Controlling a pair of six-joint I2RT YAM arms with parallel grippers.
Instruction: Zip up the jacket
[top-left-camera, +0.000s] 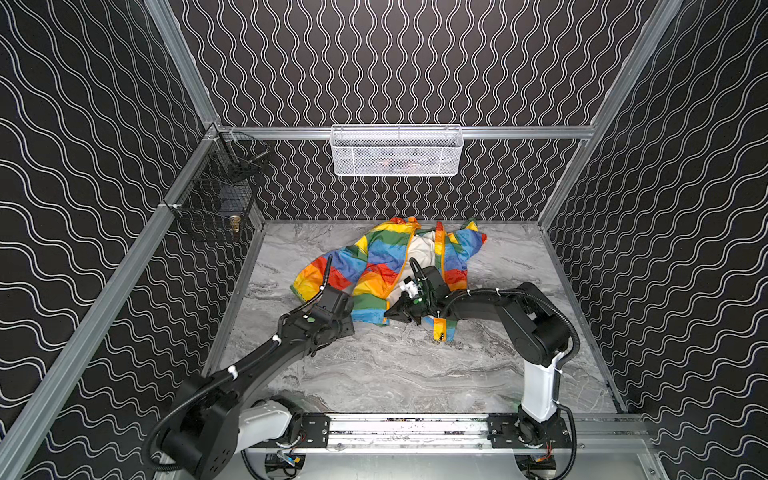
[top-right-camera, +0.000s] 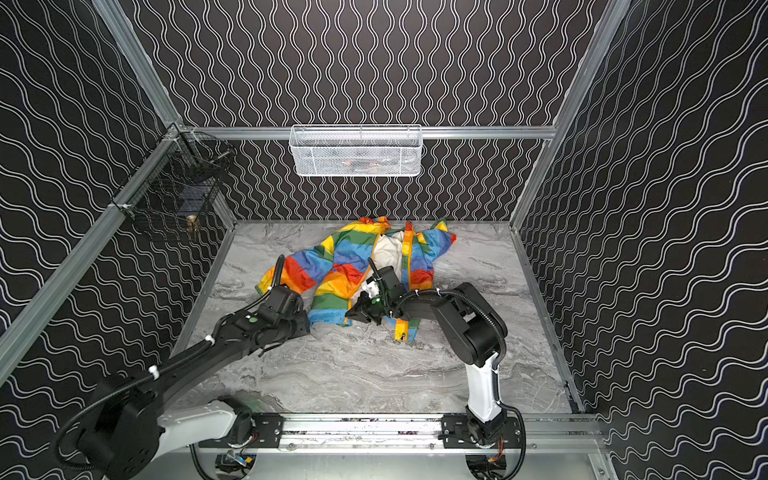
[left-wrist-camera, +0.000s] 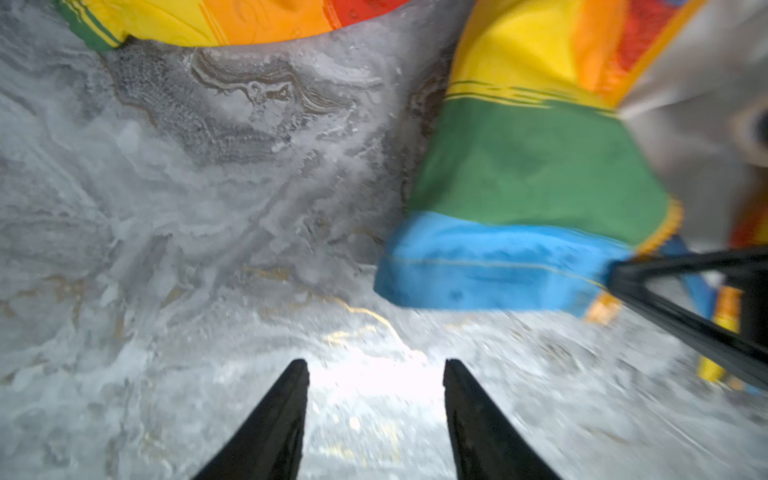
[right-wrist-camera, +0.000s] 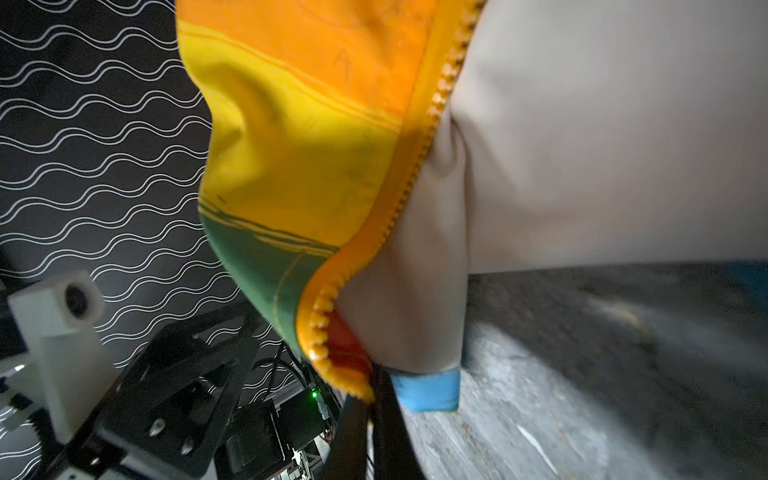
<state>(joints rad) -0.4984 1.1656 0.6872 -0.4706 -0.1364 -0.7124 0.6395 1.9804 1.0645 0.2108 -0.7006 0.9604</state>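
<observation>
Rainbow jacket (top-left-camera: 374, 266) lies unzipped at the far middle of the table (top-left-camera: 395, 374), white lining showing.
White mesh basket (top-left-camera: 397, 151) on the far wall: contents too blurred to name. Black wire basket (top-left-camera: 216, 199), far left: a small brass piece (top-left-camera: 235, 222). Left gripper (left-wrist-camera: 376, 365) spread apart over bare table, holding nothing, near the blue hem. Right gripper (right-wrist-camera: 376, 390) clenched on the orange zipper (right-wrist-camera: 415, 166) edge.

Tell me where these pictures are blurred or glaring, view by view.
Left wrist view: the jacket smears with motion blur, and glare whitens the table between the fingers. Right wrist view: the zipper teeth are fairly crisp, the white lining soft, the table blurred and dim. Both top views: sharp and evenly lit.
</observation>
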